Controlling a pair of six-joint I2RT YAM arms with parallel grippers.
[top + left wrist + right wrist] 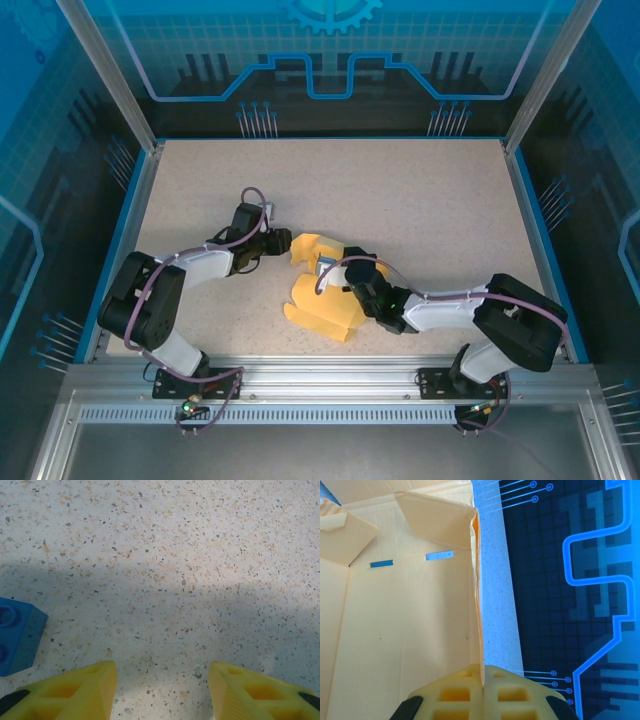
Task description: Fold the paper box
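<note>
Near the middle of the table (420, 200), the paper box (322, 300) is gripped by a raised wall in the closed right gripper (482, 672). The open, empty left gripper (282, 243) is placed just beside its left side, nearer the unfolded flaps there.

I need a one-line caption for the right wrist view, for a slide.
Right hand pinches one wall of the partly folded paper box, with slots and flaps beyond.
</note>
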